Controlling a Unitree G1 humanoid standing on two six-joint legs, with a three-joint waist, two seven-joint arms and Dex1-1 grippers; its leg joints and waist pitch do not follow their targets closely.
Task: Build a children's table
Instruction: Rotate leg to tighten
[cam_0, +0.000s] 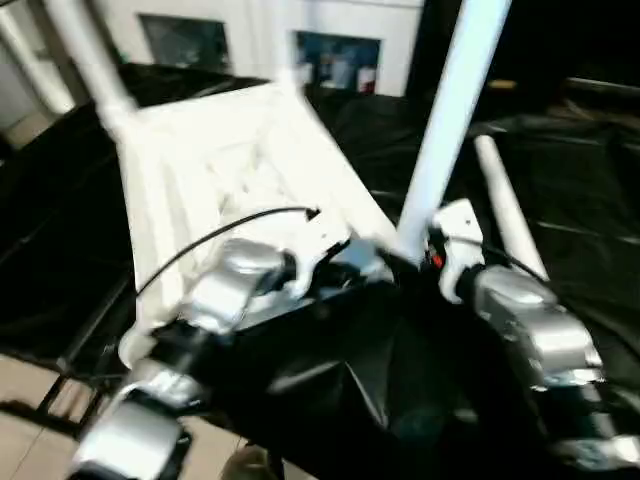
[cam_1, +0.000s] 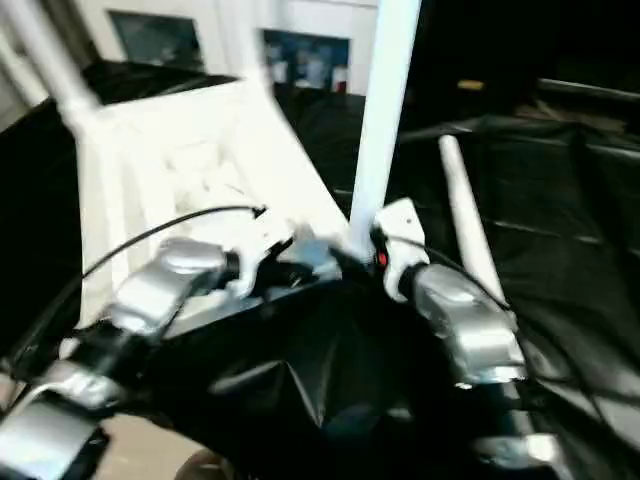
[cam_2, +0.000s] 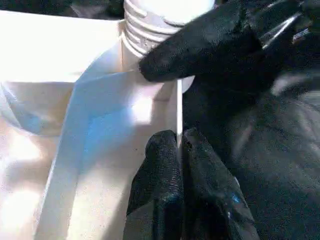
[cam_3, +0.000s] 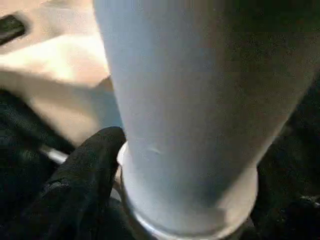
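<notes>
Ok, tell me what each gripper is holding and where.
Left gripper is shut on the tabletop, pinching its thin edge wall near the corner socket. Right gripper has a finger against the upright leg at its base; a grip cannot be told.

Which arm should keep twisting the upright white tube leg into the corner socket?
Right. The right gripper sits around the base of the upright white tapered tube leg at the corner socket. The left gripper is pinched shut on the rim of the white plastic tabletop, steadying it.

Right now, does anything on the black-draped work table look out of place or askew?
One white tapered tube leg lies loose on the black cover beside the upturned white plastic tabletop. Otherwise nothing odd: the near-corner leg stands upright.
</notes>
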